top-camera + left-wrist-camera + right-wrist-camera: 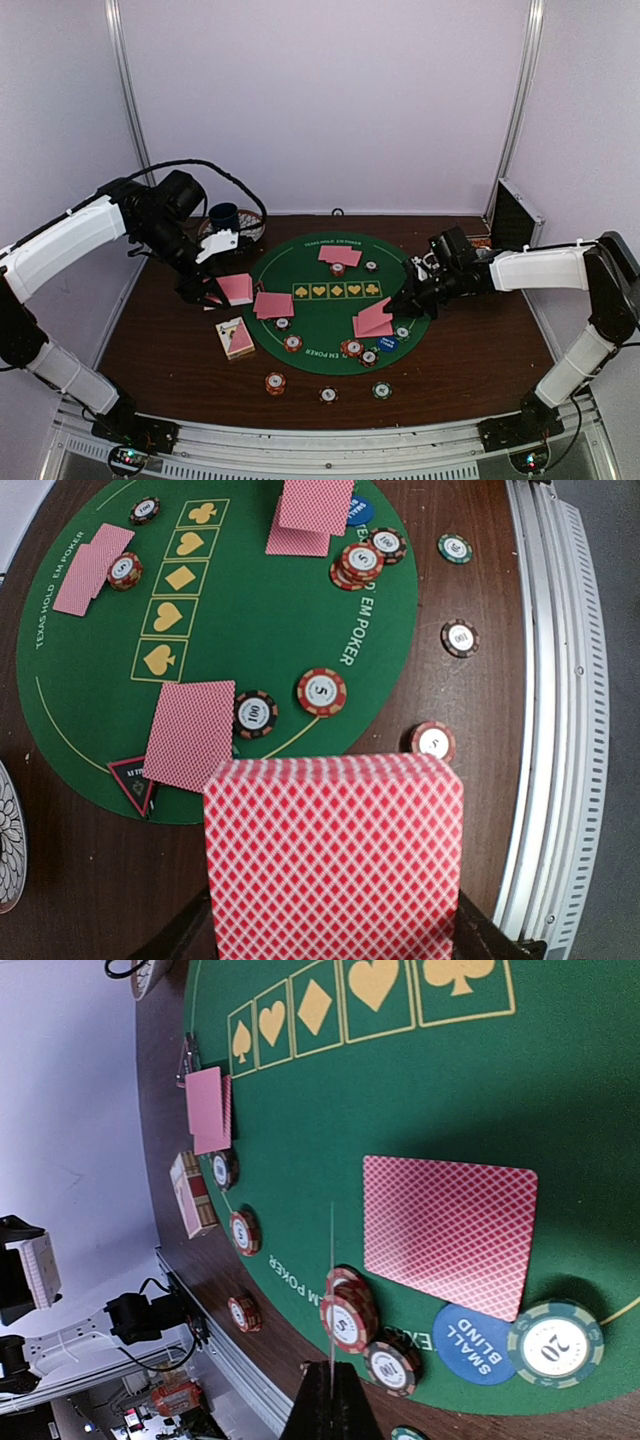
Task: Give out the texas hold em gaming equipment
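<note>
Two grips, both on cards

Far left, above the brown table (150, 360): left gripper (212, 292), clenched around a thick deck of pink-backed cards (335, 865) and held over the wood just off the round green mat (330, 312) (in the left wrist view, fills the lower frame between dark fingers (480, 940)). Below the deck, flat on the wood: a card box (234, 337). At the mat's left rim: a black-red triangular marker (133, 782), touching a face-down pair of cards (273, 304), with two chips (282, 323) close by. Behind, off the mat: a dark blue cup (224, 215).

Middle of the mat: a row of yellow suit marks (337, 290). On the far side, another face-down pair (340, 255) with small chips beside it. Near the table's front edge, three loose chips (328, 394) on bare wood.

Right side: right gripper (398, 306), pinched tight on a single card (331, 1260), seen edge-on as a thin line from its wrist. Under it, a flat card (450, 1230) on the felt, near a chip stack (345, 1315), a blue button (470, 1345) lettered SMALL BLIND, and a green chip (555, 1345) marked 20. Far right, against the wall: a metal case (515, 215).
</note>
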